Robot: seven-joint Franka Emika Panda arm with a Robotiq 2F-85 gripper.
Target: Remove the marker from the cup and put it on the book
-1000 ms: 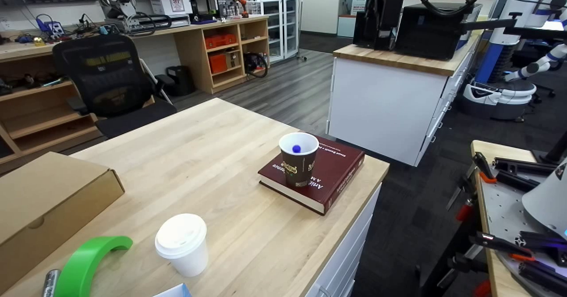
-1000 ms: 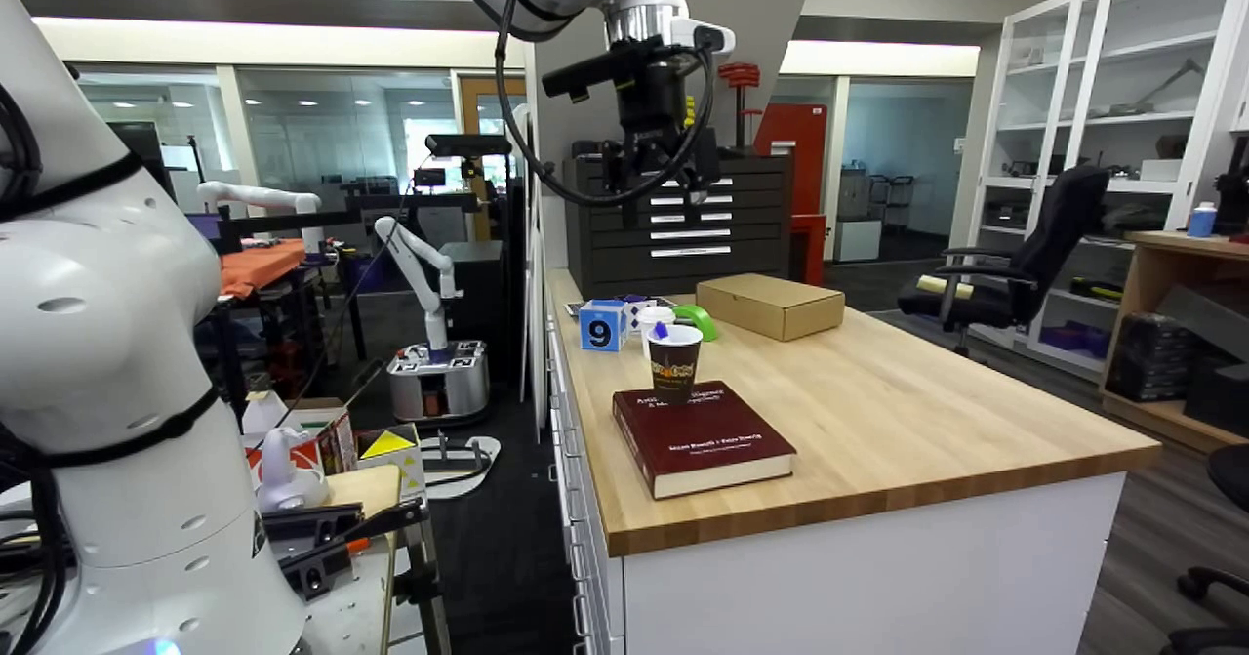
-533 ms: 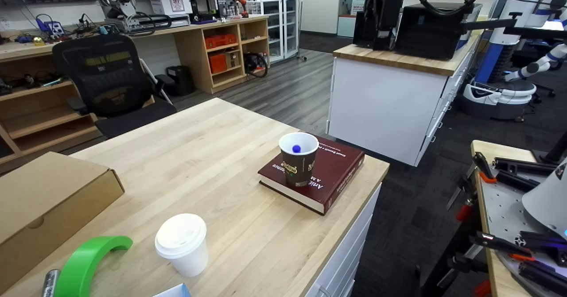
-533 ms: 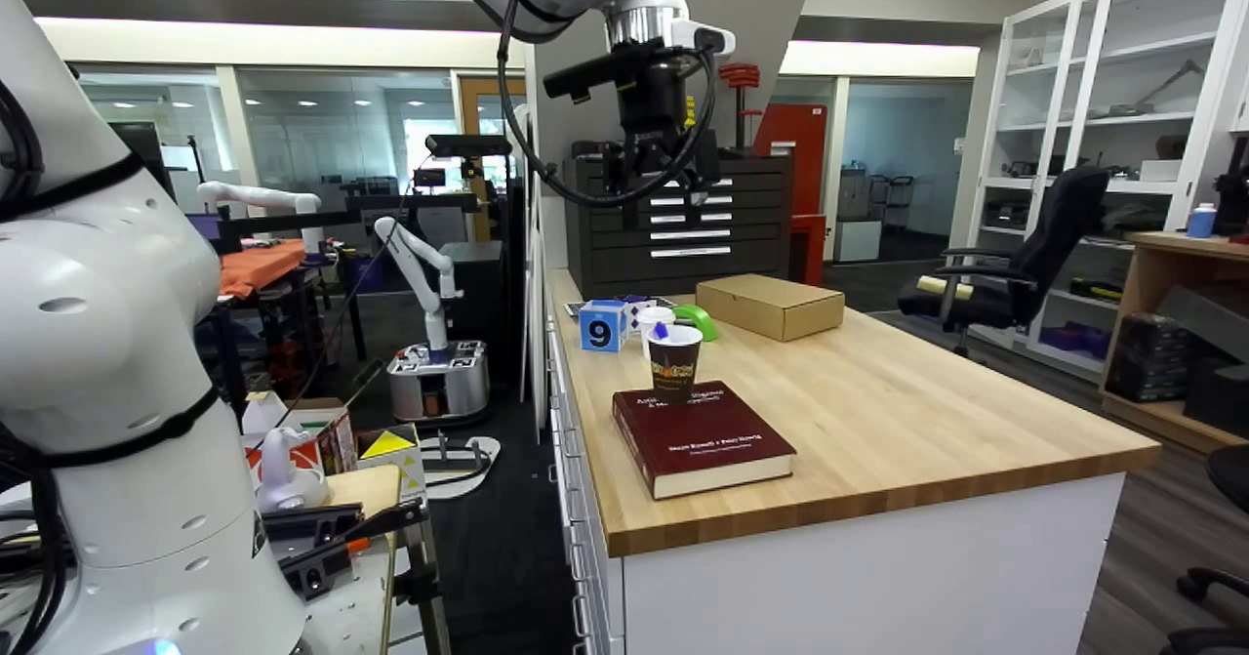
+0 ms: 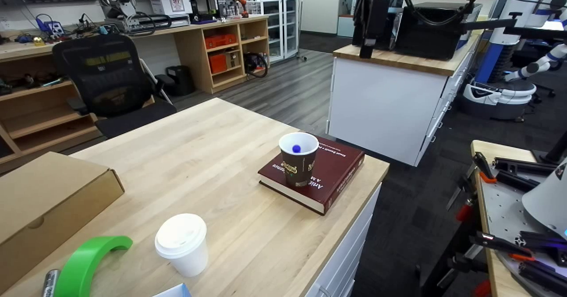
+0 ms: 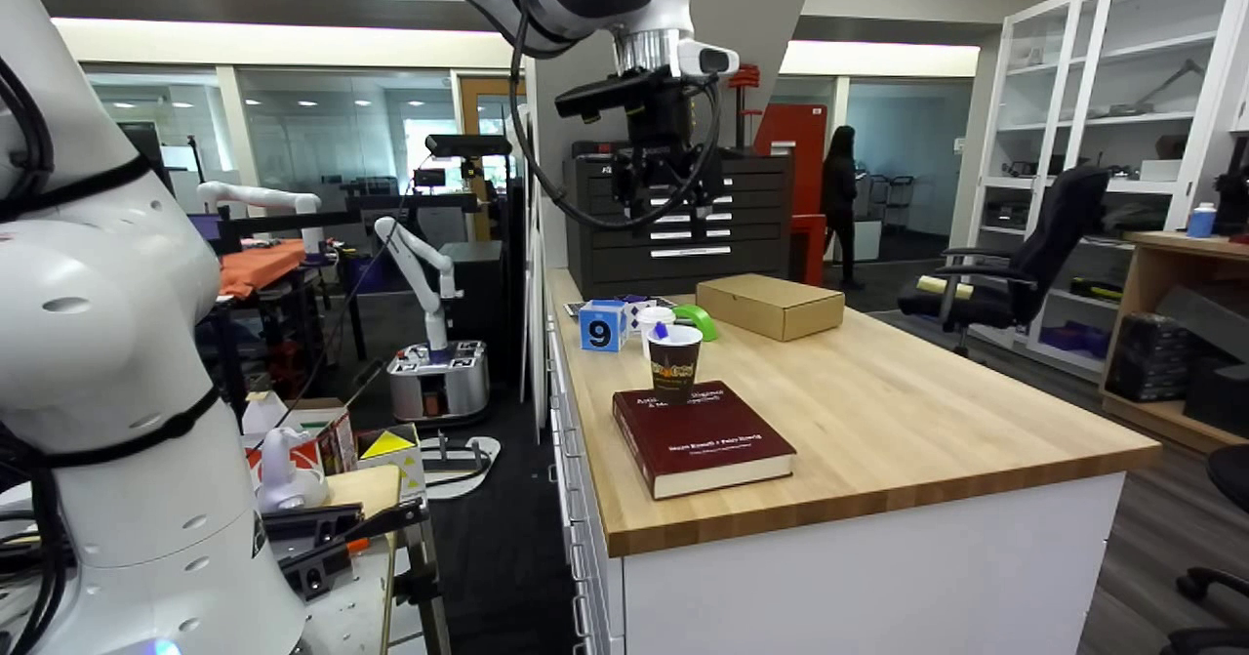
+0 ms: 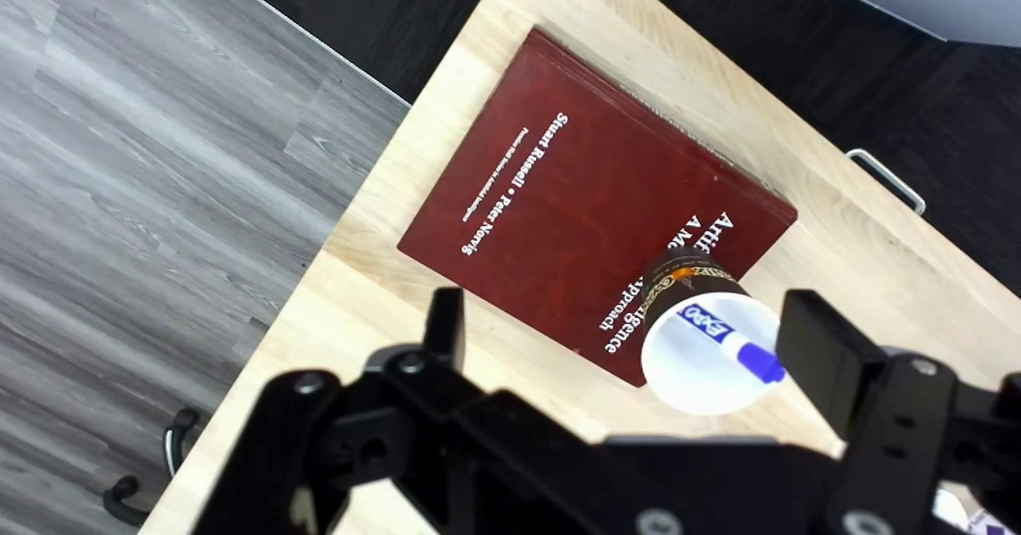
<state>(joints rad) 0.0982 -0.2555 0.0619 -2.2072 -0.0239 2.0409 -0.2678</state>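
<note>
Marker (image 7: 730,344): white barrel, blue label, blue cap (image 7: 760,363); sits in the cup (image 6: 675,364), tilted, cap end up at the rim. Far thinner than the mouth, so probably the wall props it.
Cup: dark outside, white inside, upright on the book (image 7: 594,208). In an exterior view it stands at the book's far end, leaving the authors' names in sight on the near side. Likely placed so pick and put-down lie close together.
Book: shut, cover up, flat on the table (image 6: 907,421). Should make a broad, steady landing place, though a round barrel could roll on it.
Gripper (image 7: 622,324): fingers (image 7: 825,352) spread wide apart, holding nothing; in an exterior view it hangs higher than the cup, well apart from it, tips down. Pose suits a pinch on the raised cap.
Cap: in the wrist view, close to the right finger, off centre. A small sideways shift looks called for, else a knock on the rim.
Bystanders: lidded cup (image 5: 182,244), green arch (image 5: 91,261), cardboard box (image 5: 57,213), all left of the book in an exterior view. Well apart from the cup, so unlikely to crowd the reach.
Stage: looks like approach, marker not yet out. Paper-looking cup may lift or tip along with it; a slow, straight pull seems wise.
</note>
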